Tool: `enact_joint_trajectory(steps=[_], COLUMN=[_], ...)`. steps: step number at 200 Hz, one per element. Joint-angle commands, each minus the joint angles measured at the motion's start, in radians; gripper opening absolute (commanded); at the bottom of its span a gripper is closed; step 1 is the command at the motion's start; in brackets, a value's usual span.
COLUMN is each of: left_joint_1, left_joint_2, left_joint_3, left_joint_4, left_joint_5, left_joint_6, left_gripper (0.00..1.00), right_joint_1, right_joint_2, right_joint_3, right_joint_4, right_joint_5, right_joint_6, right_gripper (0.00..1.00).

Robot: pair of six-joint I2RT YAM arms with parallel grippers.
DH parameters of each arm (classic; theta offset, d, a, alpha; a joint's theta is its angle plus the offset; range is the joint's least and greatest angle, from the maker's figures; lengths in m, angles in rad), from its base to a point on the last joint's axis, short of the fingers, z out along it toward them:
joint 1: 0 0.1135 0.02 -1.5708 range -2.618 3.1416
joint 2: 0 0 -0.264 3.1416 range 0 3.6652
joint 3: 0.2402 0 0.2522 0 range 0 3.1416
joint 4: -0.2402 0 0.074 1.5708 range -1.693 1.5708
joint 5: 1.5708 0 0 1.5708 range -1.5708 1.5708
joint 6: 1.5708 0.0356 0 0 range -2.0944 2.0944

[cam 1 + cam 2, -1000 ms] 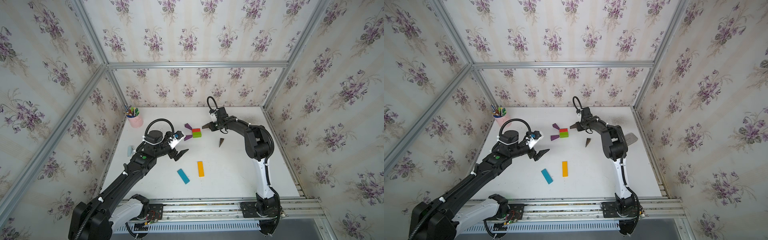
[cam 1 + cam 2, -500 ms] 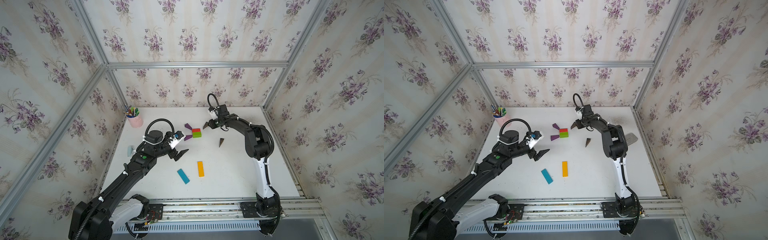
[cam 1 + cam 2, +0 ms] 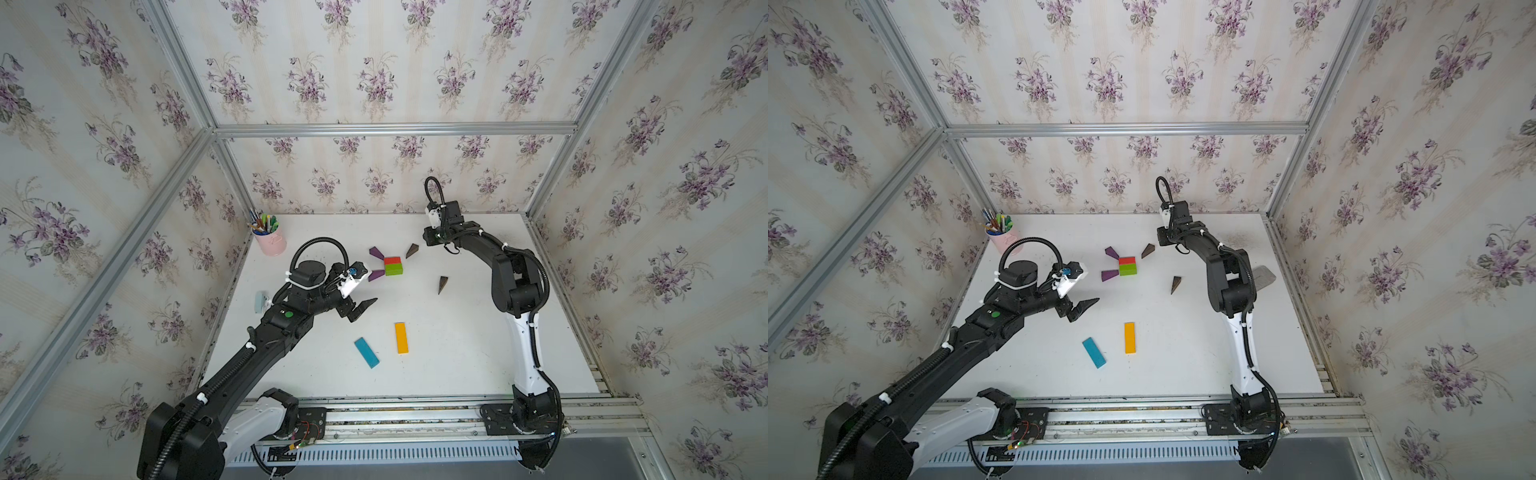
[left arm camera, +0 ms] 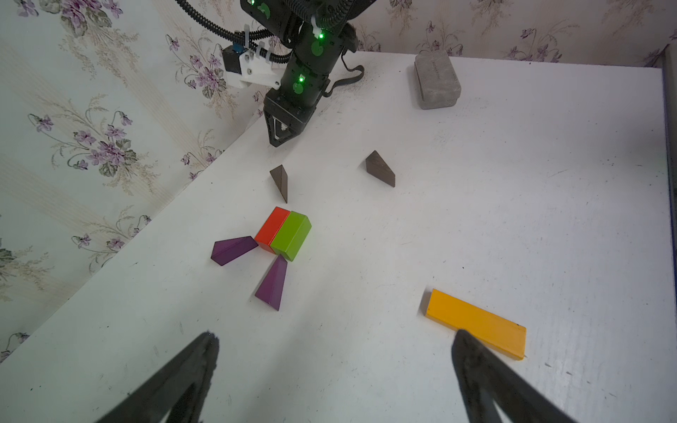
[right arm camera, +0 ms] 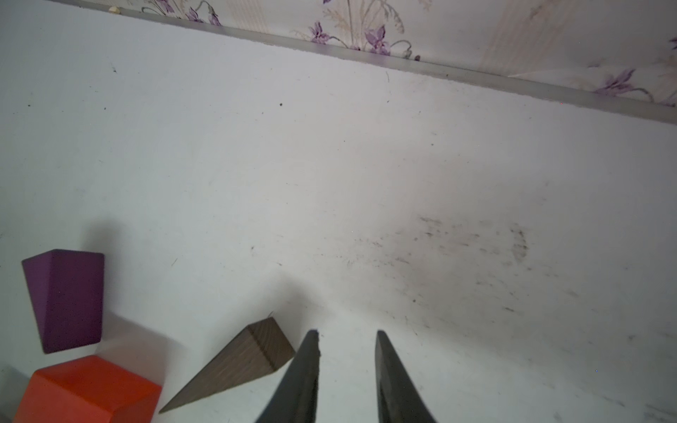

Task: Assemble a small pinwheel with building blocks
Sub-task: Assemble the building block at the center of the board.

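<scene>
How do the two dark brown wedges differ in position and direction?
The hub-side brown wedge lies with its thin tip close to the red block; the lone brown wedge lies well away from it. The hub-side brown wedge is just before the slightly open right gripper; the lone brown wedge has no gripper nearby. Both lie on the table, ungripped.

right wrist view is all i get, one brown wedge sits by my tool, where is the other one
Observer: The other brown wedge lies alone, apart from the red block and nearer the arm bases than it.
Operator: ok and the stem pieces, are they placed yet
Observer: Not yet. The orange bar and the blue bar lie loose, apart from each other and away from the green block.
</scene>
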Motion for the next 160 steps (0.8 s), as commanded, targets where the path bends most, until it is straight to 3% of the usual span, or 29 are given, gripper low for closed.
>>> enact_joint_trajectory(steps=[1, 67, 160], left_joint_1=[0.000, 0.000, 0.000], left_joint_2=[0.002, -0.001, -0.006], left_joint_3=[0.005, 0.005, 0.006], left_joint_4=[0.019, 0.019, 0.019], left_joint_5=[-0.001, -0.001, 0.006], left_joint_6=[0.005, 0.007, 0.005], left_gripper=[1.00, 1.00, 1.00], right_joint_1=[-0.001, 0.023, 0.034], right_joint_2=[0.039, 0.104, 0.084], right_joint_3=[0.047, 0.128, 0.079], right_joint_4=[-0.042, -0.098, -0.108], right_joint_5=[-0.006, -0.051, -0.051], right_joint_6=[0.019, 0.004, 0.007], right_gripper=[0.28, 0.28, 0.27])
